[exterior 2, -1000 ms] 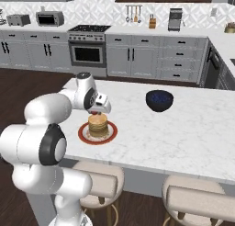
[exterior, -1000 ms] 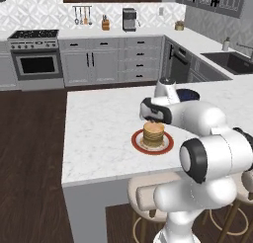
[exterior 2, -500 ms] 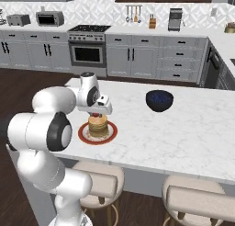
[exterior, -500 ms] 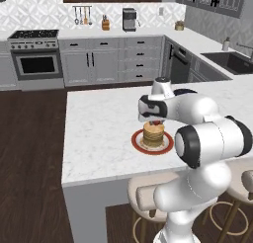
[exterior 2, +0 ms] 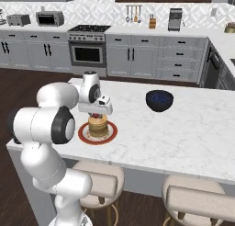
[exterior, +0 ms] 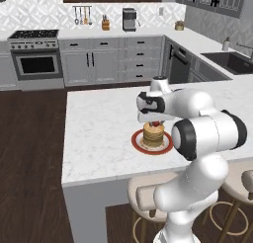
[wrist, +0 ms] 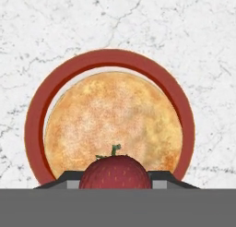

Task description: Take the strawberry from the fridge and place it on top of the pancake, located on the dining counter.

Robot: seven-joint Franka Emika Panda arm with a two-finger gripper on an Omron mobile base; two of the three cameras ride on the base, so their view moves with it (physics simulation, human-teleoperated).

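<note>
The gripper hangs just over the pancake on the counter, clamped on the strawberry, which, being round, could roll off the stack onto the plate if dropped off-centre.

Kitchen bits around the island

A dark blue bowl sits on the marble; pale stools stand below; stove and coffee machine line the back wall.
</note>
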